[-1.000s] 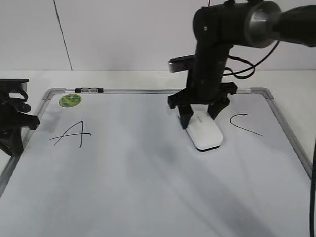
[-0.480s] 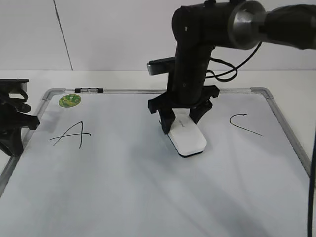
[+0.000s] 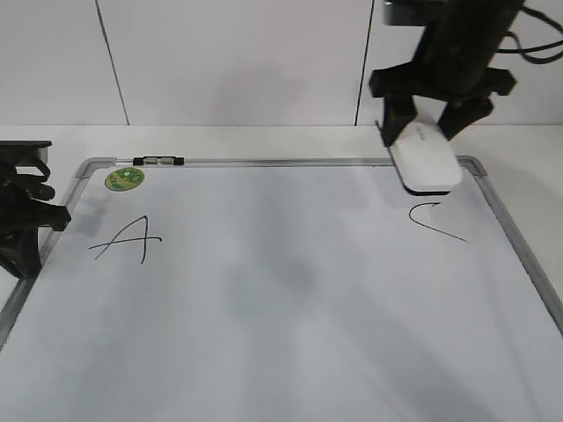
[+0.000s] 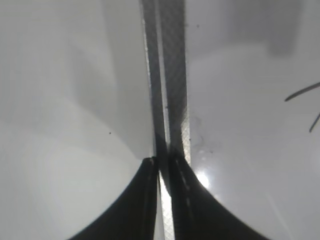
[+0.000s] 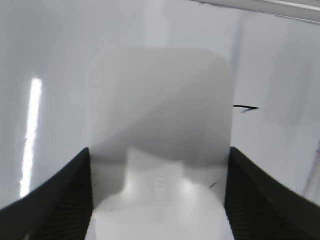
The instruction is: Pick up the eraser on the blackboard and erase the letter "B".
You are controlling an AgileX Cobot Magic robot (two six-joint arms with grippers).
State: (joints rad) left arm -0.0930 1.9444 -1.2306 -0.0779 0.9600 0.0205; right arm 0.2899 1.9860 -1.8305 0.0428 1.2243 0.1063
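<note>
My right gripper is shut on the white eraser and holds it in the air above the blackboard's far right edge, just above the black "C". In the right wrist view the eraser fills the space between the dark fingers. The black "A" is at the left. No letter "B" shows on the board; the middle is blank. My left gripper rests at the board's left edge, its jaws shut over the metal frame.
A round green sticker and a small black-and-silver clip sit at the board's far left corner. The white table runs behind the board up to a white wall.
The right gripper slid the eraser left across the board's middle, then lifted it up and to the right, above the "C". The left arm has not moved.
</note>
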